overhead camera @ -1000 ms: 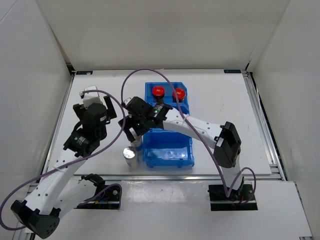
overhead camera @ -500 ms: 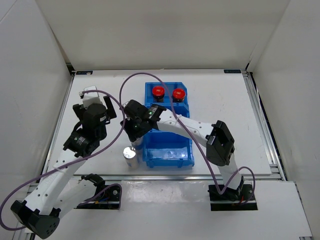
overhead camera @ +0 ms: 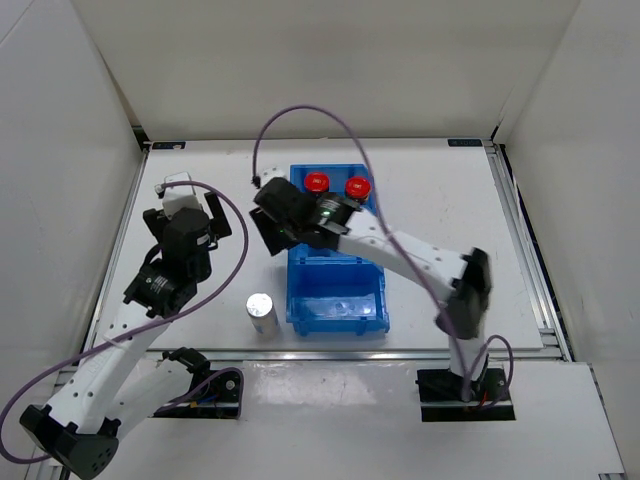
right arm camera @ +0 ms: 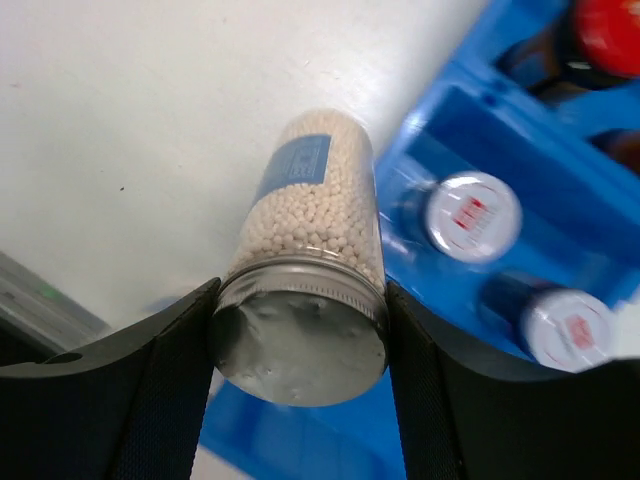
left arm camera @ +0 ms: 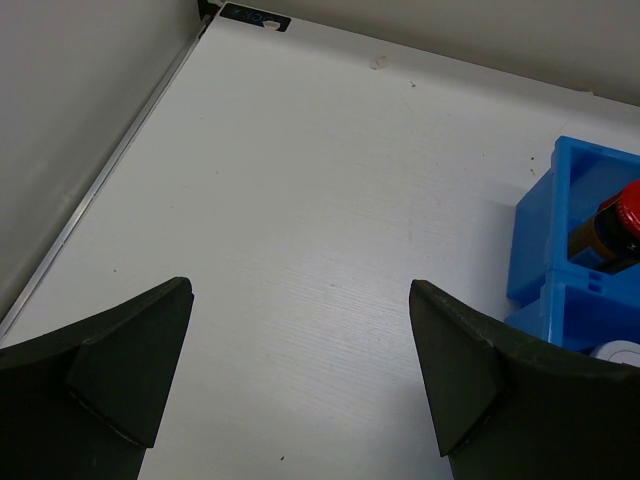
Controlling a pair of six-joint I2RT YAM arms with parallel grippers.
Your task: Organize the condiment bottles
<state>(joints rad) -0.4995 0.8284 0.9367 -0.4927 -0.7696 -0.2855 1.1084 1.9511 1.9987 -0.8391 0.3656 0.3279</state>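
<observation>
Right hand (right arm camera: pixel 300 305) is gripping a silver-topped jar (right arm camera: pixel 315 200) over the desk (overhead camera: pixel 450 200) — presumably for the blue bin (overhead camera: pixel 337 328) — left hand (left arm camera: pixel 298 300) is hanging wide open, empty.

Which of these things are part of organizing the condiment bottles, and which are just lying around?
Job: held silver-top jar, standing silver-top jar, two red-cap jars, two white-lid jars, blue bin, right hand.
Just there: open left hand.

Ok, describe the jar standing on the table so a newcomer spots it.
Find the blue bin on the white table. Off its near left corner one small jar stands upright. Its top is plain silver, unlike the red caps and red-white lids in the bin.
</observation>
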